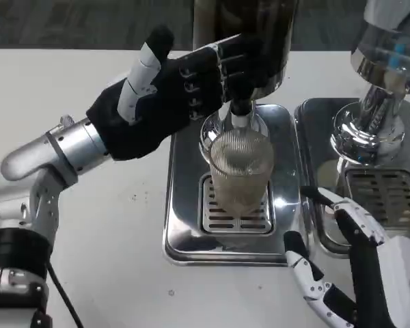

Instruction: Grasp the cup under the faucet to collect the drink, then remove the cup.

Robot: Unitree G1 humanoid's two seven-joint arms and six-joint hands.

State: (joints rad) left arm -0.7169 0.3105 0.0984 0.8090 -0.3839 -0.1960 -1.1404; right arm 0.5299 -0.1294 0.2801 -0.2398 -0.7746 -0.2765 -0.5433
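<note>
A ribbed clear cup (240, 169) partly filled with a pale drink stands on the slotted grate (236, 213) of the steel drip tray (181, 205), directly under the black faucet (240, 109) of the dark dispenser (246, 41). My left hand (178, 92) is raised at the dispenser's lower left, its fingers reaching across to the faucet lever area just above the cup. My right hand (359, 266) sits low at the tray's front right corner, fingers spread and holding nothing, a short way from the cup.
A second chrome dispenser (383, 89) with its own drip tray (369, 198) stands on the right, close behind my right hand. White table (89, 239) stretches to the left and front.
</note>
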